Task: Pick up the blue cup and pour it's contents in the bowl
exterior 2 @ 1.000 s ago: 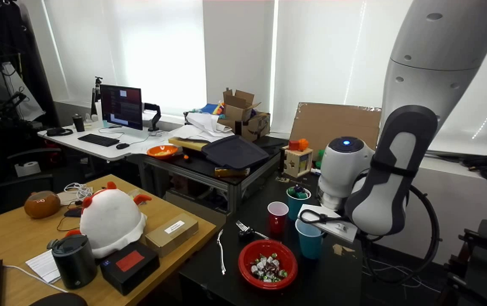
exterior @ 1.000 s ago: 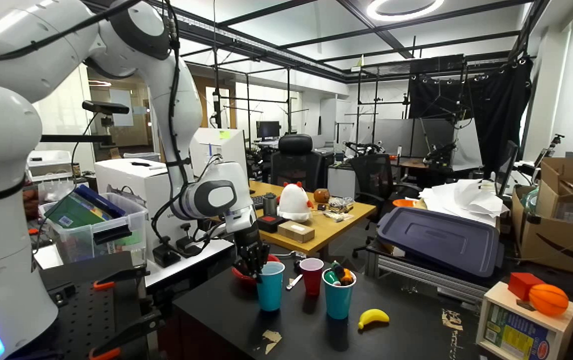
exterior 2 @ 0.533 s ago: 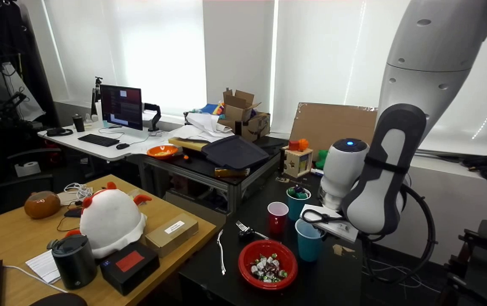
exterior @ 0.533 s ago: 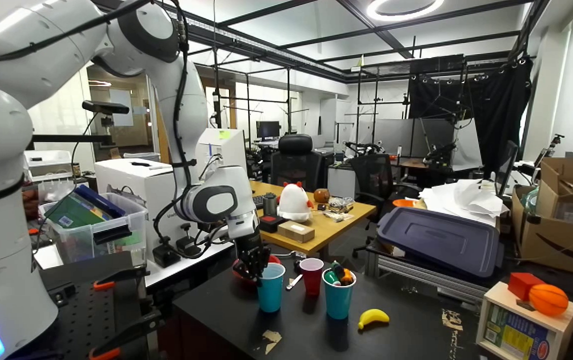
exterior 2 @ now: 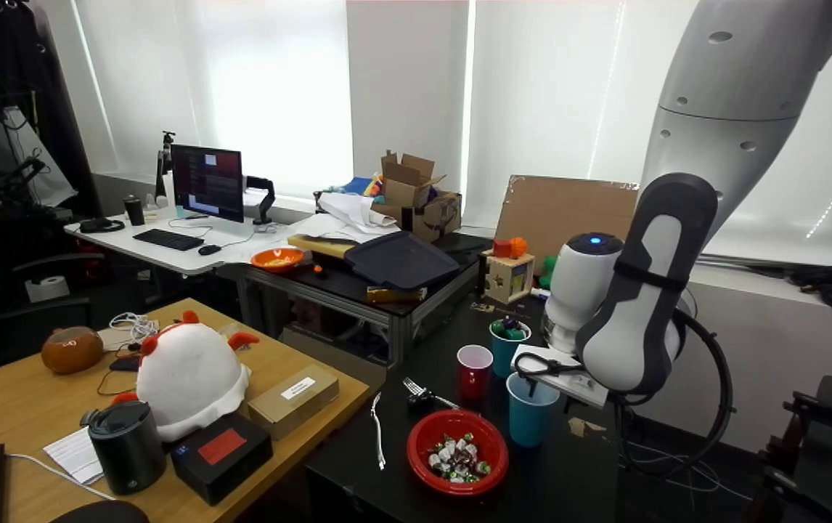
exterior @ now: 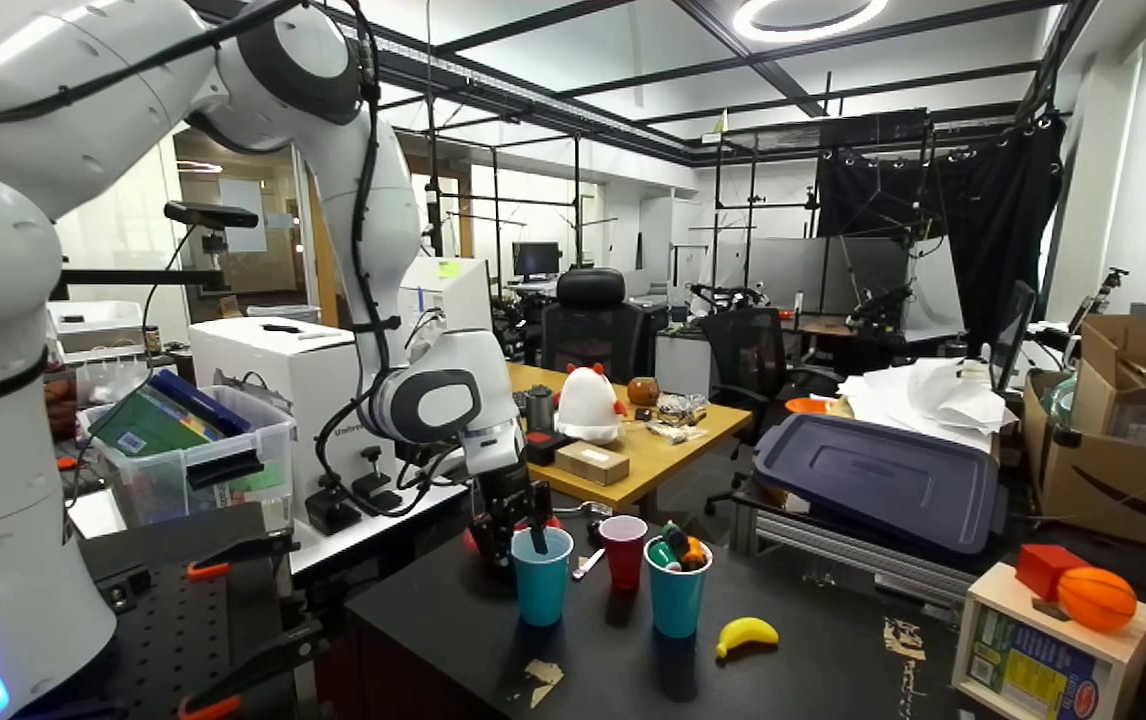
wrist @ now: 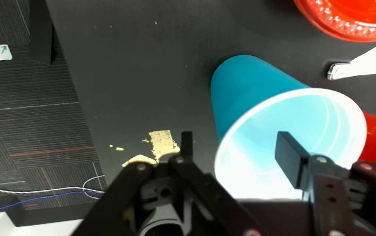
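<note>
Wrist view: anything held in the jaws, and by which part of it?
Nothing is held. The jaws stand open, one over or in the mouth of the blue cup, the other outside, clear of its rim.

Turquoise walls and a white rim are recorded on the blue cup [wrist: 257,91]. At its one o'clock in the wrist view, the bowl [wrist: 348,24] is found red, bead-edged. Black is noted on worktop [wrist: 148,72] and end effector [wrist: 236,149].
</note>
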Available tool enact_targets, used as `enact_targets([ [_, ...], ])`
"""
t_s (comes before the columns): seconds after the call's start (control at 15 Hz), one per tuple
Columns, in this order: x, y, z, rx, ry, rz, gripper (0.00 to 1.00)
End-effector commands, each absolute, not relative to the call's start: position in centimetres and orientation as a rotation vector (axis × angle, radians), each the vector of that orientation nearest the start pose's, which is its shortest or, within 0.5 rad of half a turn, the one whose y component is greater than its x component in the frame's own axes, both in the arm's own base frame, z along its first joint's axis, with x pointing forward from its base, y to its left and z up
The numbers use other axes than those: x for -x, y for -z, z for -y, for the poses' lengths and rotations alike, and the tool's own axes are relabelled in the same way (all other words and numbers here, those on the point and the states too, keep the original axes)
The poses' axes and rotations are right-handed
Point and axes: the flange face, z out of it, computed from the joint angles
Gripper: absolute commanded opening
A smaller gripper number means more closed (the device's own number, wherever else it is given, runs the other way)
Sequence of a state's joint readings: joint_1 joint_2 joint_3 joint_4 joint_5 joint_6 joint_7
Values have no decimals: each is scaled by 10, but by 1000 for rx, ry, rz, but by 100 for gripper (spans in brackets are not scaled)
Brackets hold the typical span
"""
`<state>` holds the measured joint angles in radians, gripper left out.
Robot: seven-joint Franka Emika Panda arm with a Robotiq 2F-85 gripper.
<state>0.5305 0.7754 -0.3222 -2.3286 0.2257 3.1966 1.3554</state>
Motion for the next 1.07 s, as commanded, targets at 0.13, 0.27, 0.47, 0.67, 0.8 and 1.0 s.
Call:
enact_targets([
  [0.13, -491, -66, -64, 2598, 428, -1871, 100],
  [0.27, -489, -70, -71, 2645, 421, -1859, 100],
  [0.47, -485, -77, -87, 2728, 405, -1831, 100],
  [0.67, -477, -89, -99, 2768, 420, -1840, 100],
  [0.8, -472, -99, -101, 2783, 449, -1876, 100],
  [1.0, -475, -115, -102, 2853, 485, -1932, 100],
])
